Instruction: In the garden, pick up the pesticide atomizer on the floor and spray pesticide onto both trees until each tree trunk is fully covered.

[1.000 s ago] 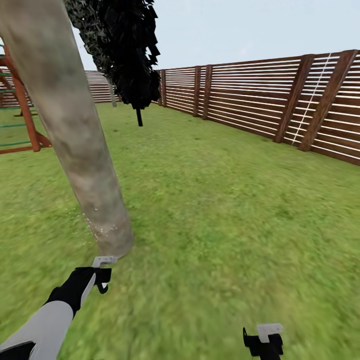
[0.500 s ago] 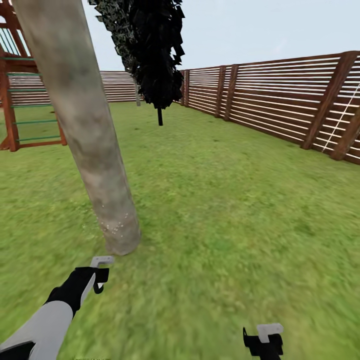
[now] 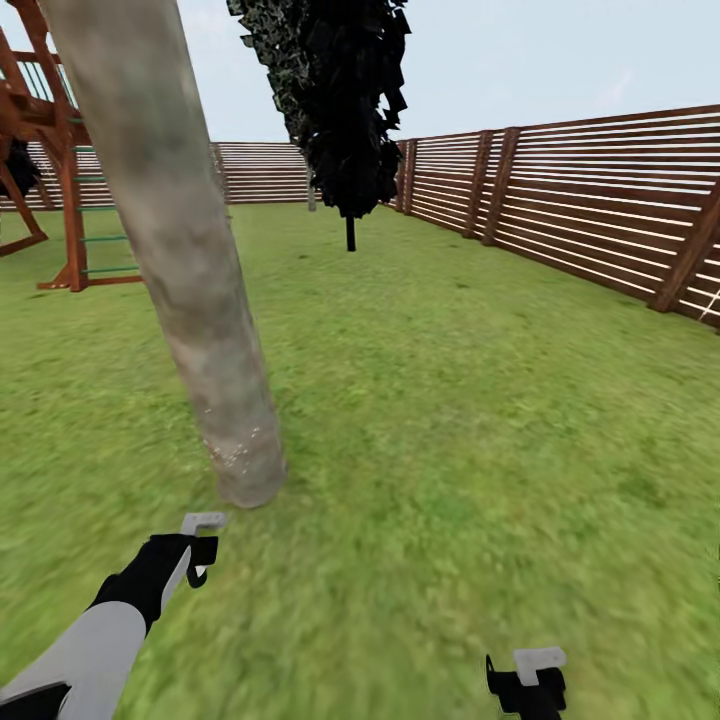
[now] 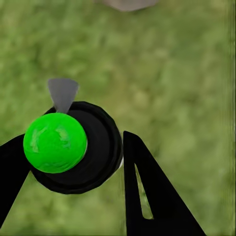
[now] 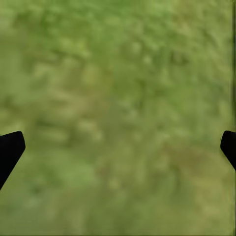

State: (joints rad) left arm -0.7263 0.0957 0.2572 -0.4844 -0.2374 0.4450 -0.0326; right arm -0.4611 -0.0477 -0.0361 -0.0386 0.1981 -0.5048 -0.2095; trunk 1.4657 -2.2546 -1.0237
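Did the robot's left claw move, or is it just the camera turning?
No, going by the picture edge. The left claw keeps its spot, shut on the atomizer, while the tree trunk and fence slide sideways: the camera turned.

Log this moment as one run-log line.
left gripper: shut on atomizer | right gripper: open, over grass | tree trunk: ahead of left arm, white specks near base | fence: at right

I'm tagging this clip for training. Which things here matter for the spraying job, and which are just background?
Job:
- pesticide atomizer, held in the left hand
- tree trunk, speckled near its base
- lawn

Background:
- dark cypress-like tree
- slat fence
- wooden play frame
- right hand, open over grass
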